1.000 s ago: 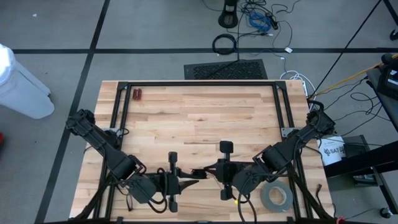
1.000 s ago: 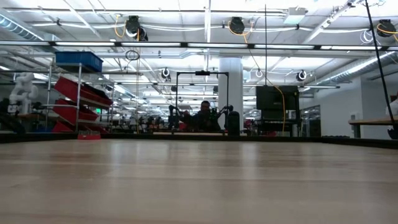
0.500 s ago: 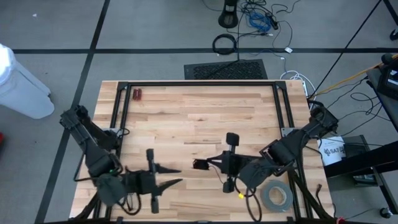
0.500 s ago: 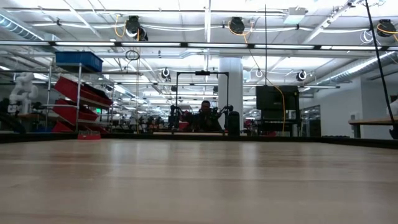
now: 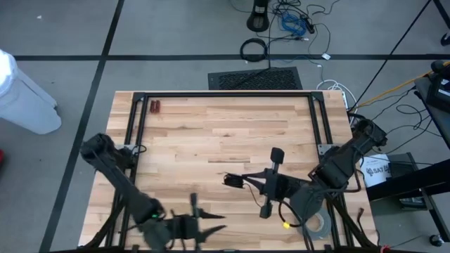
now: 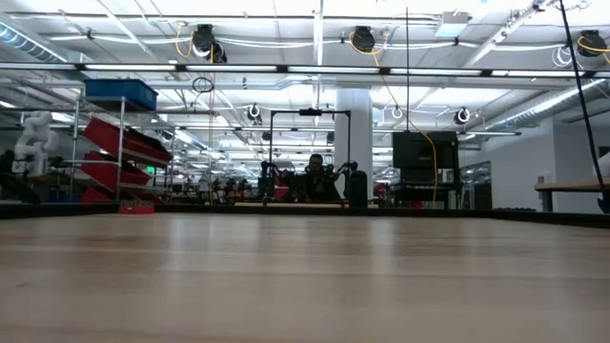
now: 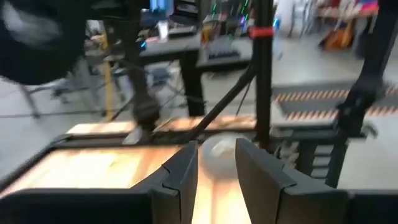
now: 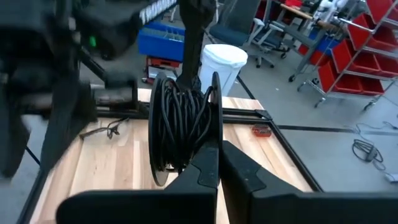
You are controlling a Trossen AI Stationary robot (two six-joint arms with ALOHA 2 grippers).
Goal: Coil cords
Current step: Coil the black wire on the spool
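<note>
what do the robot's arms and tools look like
Both arms are dark, jointed black segments with thin black cables looping off them. The left tool ends in two tapering, pointed black fingers with flat angular faces. The right tool has matching wedge-shaped black fingers and a crossbar body; a small yellow spot shows near its wrist.

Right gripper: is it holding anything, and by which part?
Yes. The right gripper is shut on the coiled black cord, pinching the rim of one side disc of its spool. The left gripper holds nothing.
</note>
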